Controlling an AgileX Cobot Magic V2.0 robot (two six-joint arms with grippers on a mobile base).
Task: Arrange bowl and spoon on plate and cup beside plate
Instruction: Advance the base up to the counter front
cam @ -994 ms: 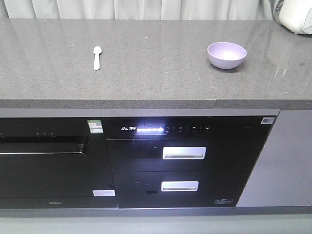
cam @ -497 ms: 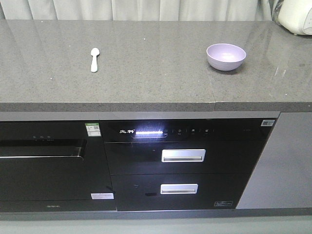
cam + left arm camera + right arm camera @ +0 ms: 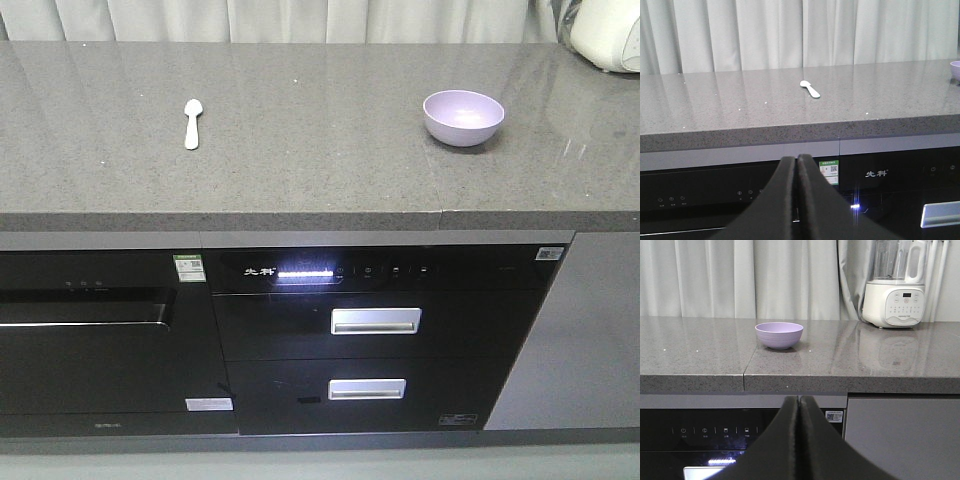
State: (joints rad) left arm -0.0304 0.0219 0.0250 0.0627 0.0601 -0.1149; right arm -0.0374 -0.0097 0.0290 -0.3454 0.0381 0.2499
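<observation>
– Spoon and bowl: where do they sit?
– Both rest on the grey speckled stone countertop. The white spoon lies flat on the countertop's left half, with its scoop toward the back. The lavender bowl stands upright on the right half, well apart from the spoon. No plate or cup shows on the countertop in any view.
– And the claws?
– The left gripper and right gripper are in front of and higher than the countertop's front edge. Each has its fingers pressed together and holds nothing.
– How would these things handle?
– Probably as light, stiff plastic. The flat spoon may skid on the polished countertop, so pinch its handle across the width. Take the bowl by its rim wall.
</observation>
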